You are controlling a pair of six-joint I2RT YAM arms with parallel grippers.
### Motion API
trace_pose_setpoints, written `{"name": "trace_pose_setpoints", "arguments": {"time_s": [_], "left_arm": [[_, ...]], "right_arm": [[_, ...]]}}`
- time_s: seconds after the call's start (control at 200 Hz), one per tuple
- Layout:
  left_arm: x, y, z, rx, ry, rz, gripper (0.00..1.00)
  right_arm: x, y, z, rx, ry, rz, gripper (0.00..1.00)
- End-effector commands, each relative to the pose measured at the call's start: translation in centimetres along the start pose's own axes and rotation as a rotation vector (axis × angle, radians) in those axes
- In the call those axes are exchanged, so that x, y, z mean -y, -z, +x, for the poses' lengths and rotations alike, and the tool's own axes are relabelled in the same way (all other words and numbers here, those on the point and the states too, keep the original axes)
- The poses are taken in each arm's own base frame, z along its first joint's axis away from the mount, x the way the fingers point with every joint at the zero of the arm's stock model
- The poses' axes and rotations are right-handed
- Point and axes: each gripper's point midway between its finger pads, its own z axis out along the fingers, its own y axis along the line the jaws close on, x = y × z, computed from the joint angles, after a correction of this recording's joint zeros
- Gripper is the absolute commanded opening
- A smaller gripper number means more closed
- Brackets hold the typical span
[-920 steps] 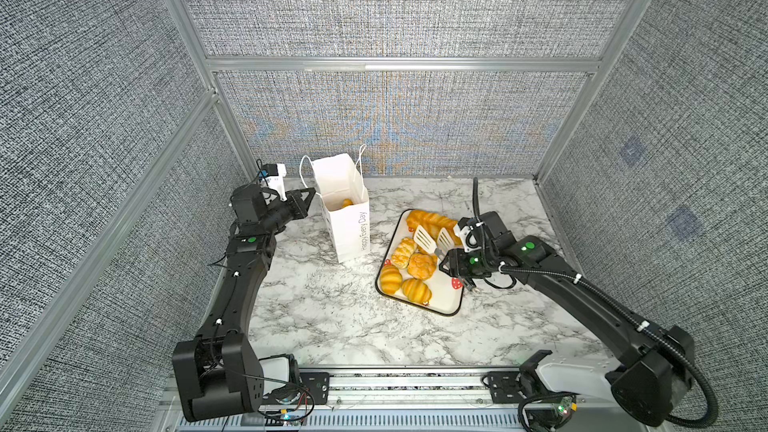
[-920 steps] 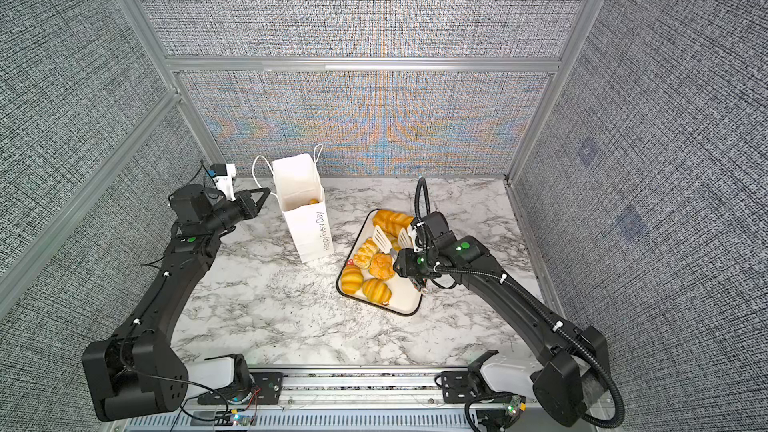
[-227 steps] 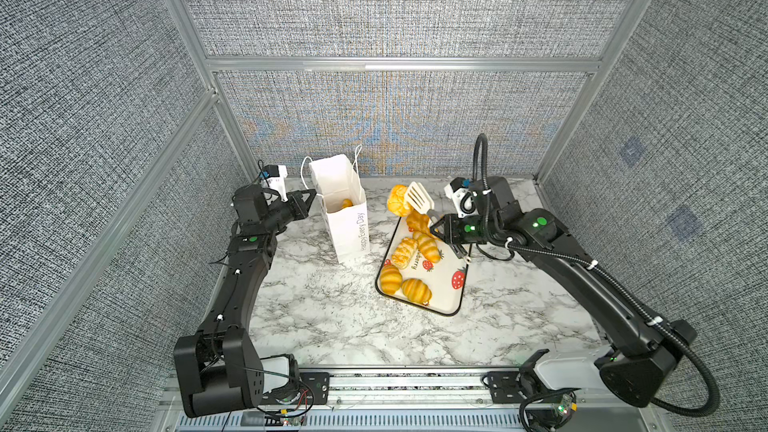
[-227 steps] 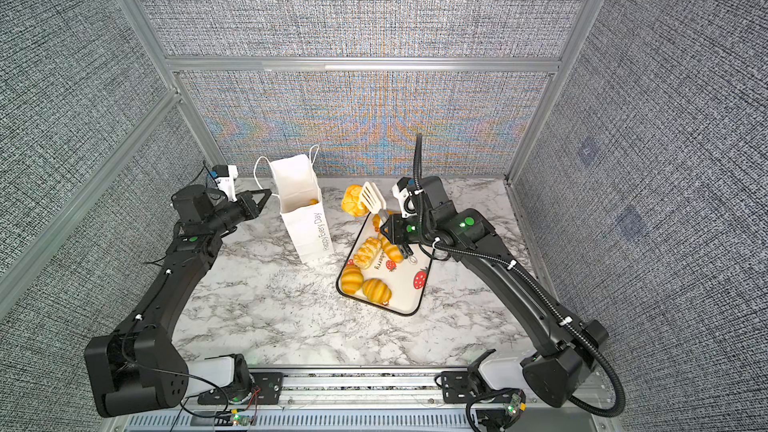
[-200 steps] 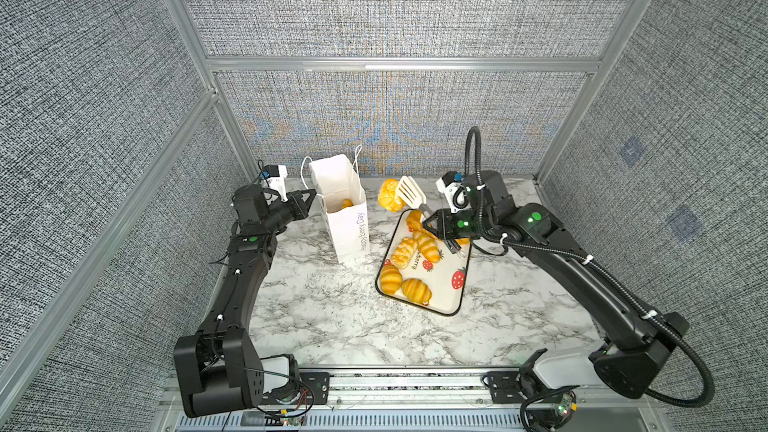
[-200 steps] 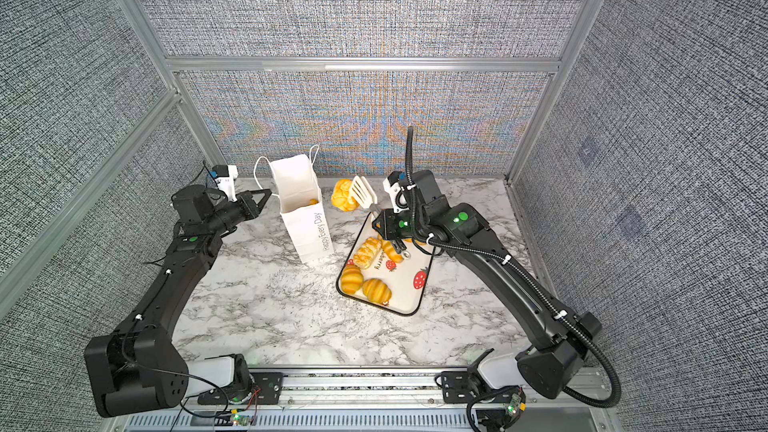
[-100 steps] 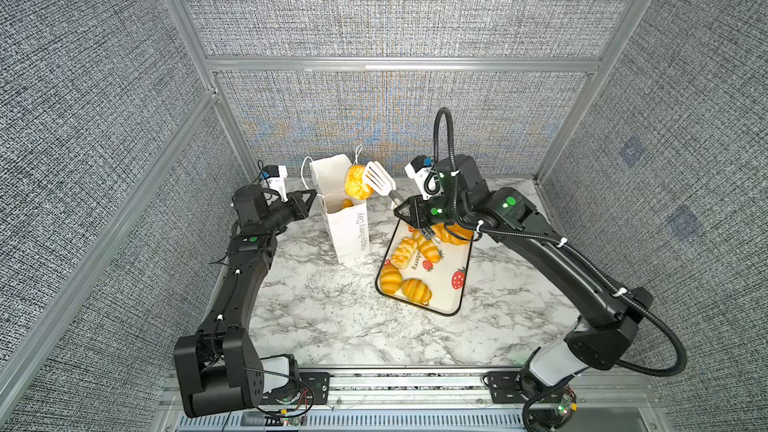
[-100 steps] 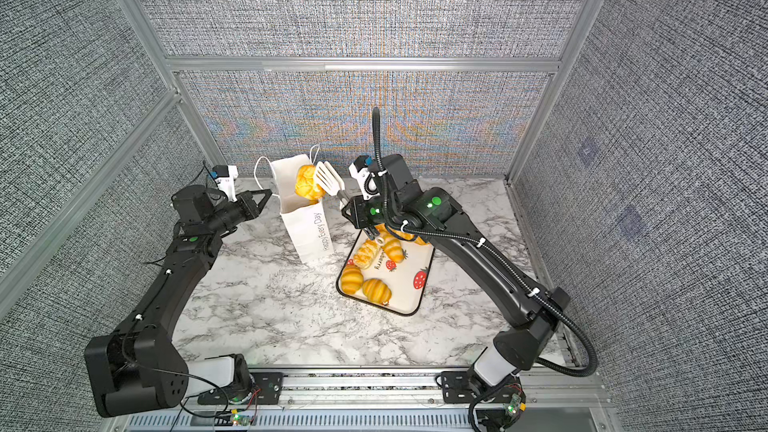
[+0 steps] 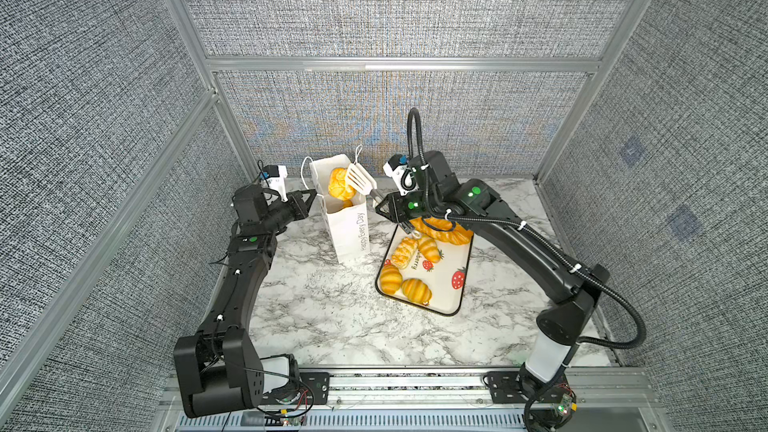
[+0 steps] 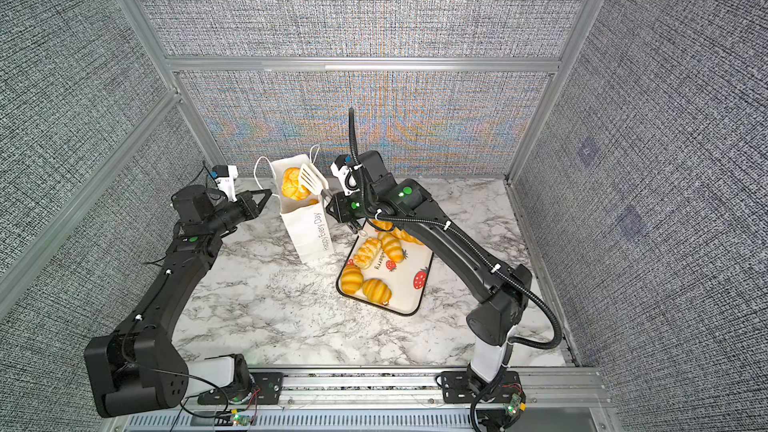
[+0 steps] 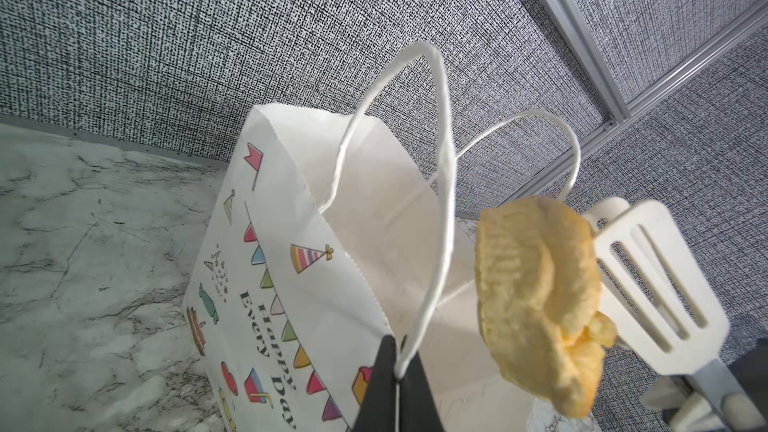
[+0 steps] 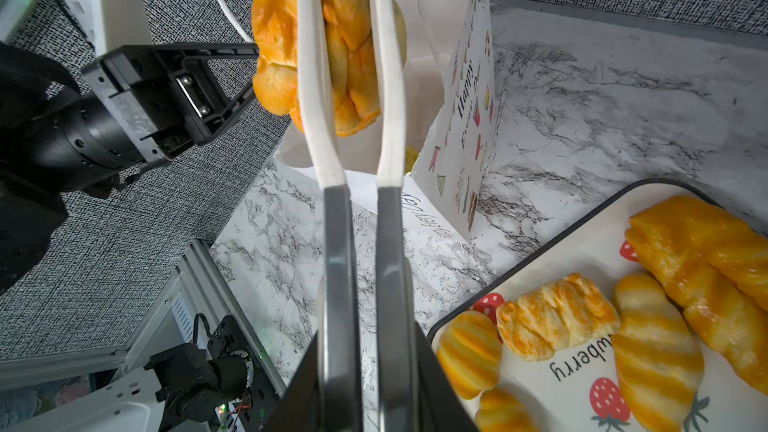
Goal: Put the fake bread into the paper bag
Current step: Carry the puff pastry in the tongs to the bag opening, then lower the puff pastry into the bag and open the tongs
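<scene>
Tongs (image 9: 360, 178) gripping a bun (image 9: 338, 185) have swung over the paper bag (image 9: 349, 230).

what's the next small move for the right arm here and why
Probably ease the right gripper open a little so the tongs let go: the bun seems to hang over the open mouth of the paper bag, which the left gripper holds by a handle cord.

We see white slotted tongs (image 9: 360, 178) raised well above the marble table (image 9: 332, 309), their blades tilted; a strawberry-print tray (image 9: 440, 284) with a dark rim lies flat on that table; grey woven panels (image 9: 395, 6) in an aluminium frame (image 9: 403, 64) enclose everything.
</scene>
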Motion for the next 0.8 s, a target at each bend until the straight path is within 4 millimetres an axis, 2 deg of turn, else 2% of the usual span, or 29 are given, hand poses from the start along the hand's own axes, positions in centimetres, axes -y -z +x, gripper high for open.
{"name": "trace_pose_setpoints", "arguments": {"time_s": [0.0, 0.155, 0.35, 0.57, 0.795], "left_arm": [[0.6, 0.1, -0.5, 0.018, -0.031, 0.023, 0.00], [0.6, 0.1, -0.5, 0.018, -0.030, 0.023, 0.00], [0.6, 0.1, -0.5, 0.017, -0.029, 0.023, 0.00], [0.5, 0.1, -0.5, 0.016, -0.029, 0.022, 0.00], [0.5, 0.1, -0.4, 0.015, -0.028, 0.022, 0.00]], "right_arm": [[0.2, -0.3, -0.8, 0.024, 0.012, 0.005, 0.28], [0.9, -1.2, -0.4, 0.008, 0.000, 0.022, 0.32], [1.3, -1.7, 0.1, -0.009, -0.004, 0.032, 0.43], [1.5, -1.9, 0.5, -0.016, -0.007, 0.034, 0.45], [1.4, -1.0, 0.4, 0.001, -0.006, 0.037, 0.45]]}}
